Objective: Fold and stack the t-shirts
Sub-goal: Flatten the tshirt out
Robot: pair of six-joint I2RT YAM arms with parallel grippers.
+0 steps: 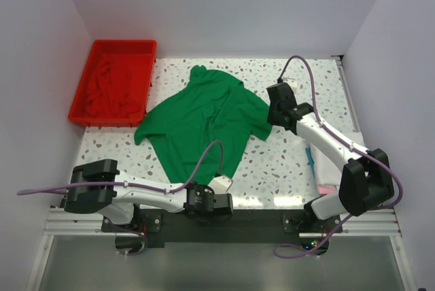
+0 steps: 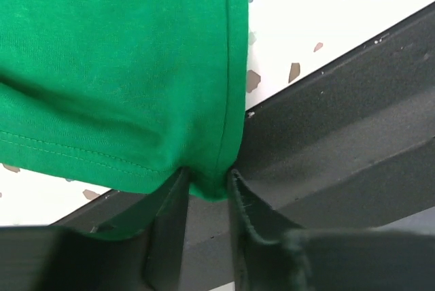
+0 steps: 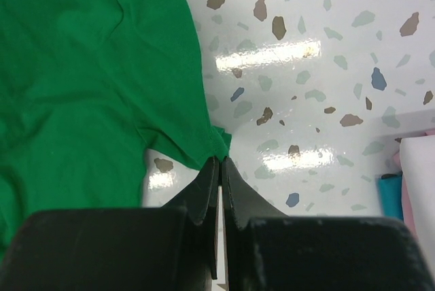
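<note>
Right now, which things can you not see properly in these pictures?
Stacked shirts: top view, partly hidden by the right arm; right wrist view, cut off by the frame edge.
Green t-shirt: left wrist view, only one hem corner in frame.
Red tray: top view, dark red cloth inside too crumpled to identify.

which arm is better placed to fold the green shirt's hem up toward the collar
Left: the left gripper pinches the shirt's hem corner; the right gripper holds a side tip instead.
</note>
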